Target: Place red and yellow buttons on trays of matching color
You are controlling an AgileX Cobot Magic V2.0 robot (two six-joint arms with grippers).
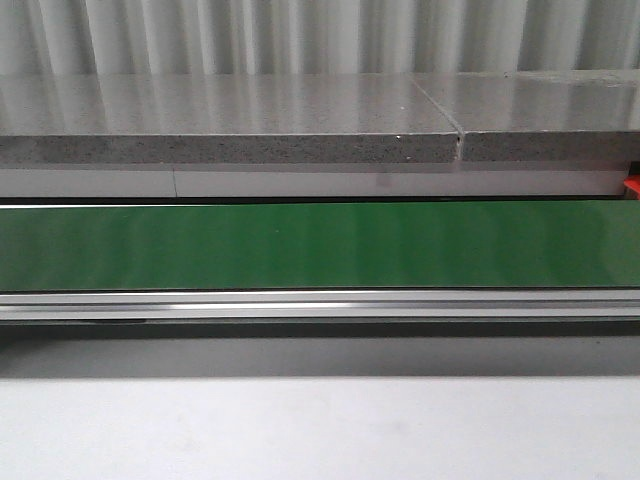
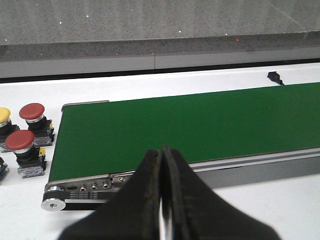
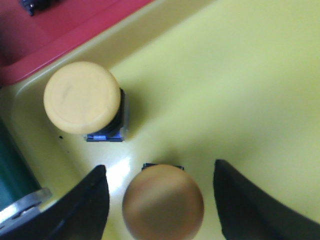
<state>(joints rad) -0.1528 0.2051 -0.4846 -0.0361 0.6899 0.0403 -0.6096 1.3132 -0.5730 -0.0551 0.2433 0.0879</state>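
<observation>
Right tool (image 3: 159, 200) is spreading wide around an upright yellow button (image 3: 163, 207), cap up, on the yellow tray (image 3: 240, 90); another yellow button (image 3: 82, 98) is standing beyond. Left tool (image 2: 162, 200) is pinching closed, empty, over the green belt (image 2: 200, 125); red buttons (image 2: 20, 142) are waiting upright on the table (image 2: 280, 200)

**Cut Off, Blurred or Too Small**

In the left wrist view, a yellow button (image 2: 3, 116) is cropped at the edge, and a small black object (image 2: 274, 77) cannot be identified. In the right wrist view, another yellow button (image 3: 163, 208) is blurred and cut off between the fingers (image 3: 95, 200).
</observation>
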